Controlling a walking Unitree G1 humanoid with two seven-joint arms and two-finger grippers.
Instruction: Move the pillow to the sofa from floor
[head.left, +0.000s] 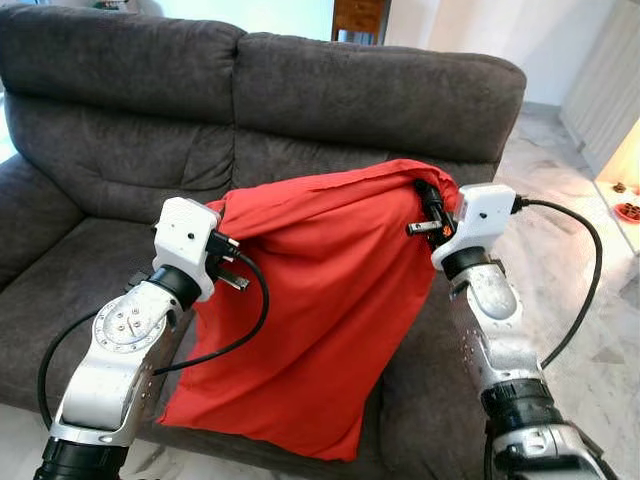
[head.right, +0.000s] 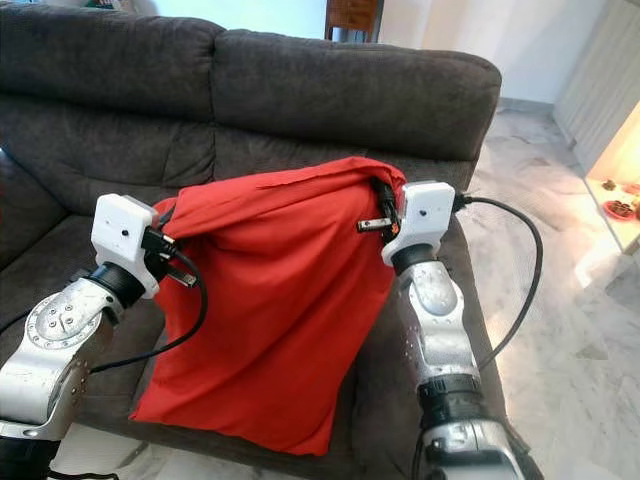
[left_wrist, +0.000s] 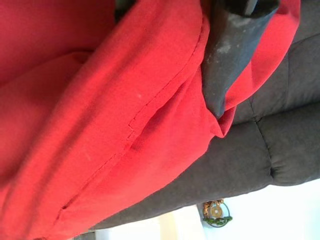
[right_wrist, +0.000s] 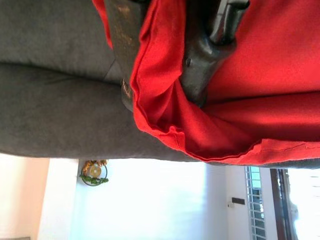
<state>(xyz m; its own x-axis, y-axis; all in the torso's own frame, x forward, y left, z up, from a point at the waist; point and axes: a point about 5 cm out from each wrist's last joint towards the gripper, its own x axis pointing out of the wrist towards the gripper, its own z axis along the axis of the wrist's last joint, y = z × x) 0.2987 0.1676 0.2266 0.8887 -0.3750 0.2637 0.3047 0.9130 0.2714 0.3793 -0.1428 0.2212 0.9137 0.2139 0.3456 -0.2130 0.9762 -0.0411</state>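
**Pillow held over the seat front: carry it inward before release**

You have the red pillow (head.left: 310, 310) off the floor, hanging between both arms in front of the grey sofa (head.left: 360, 90). Its top edge is level with the lower backrest; its bottom corner droops below the front edge of the seat cushion, toward the floor.

Right gripper (head.left: 432, 212): closed on the pillow's upper right corner. The right wrist view shows a fold of red fabric pinched between the two black fingers (right_wrist: 200, 65). Left gripper (head.left: 222, 262): at the upper left corner. The left wrist view shows one finger (left_wrist: 232, 55) pressed against the fabric; the cloth appears held, but the second finger is hidden.

Recommended handling, as a judgement: the grip is on cloth only, so move both arms together and keep the top edge taut. Raise the pillow until the low corner clears the seat's front edge, then carry it forward over the cushion before letting go.

Clearance: the seat behind the pillow looks bare. The right armrest (head.left: 440, 400) sits just beside the right forearm; keep that elbow inboard.
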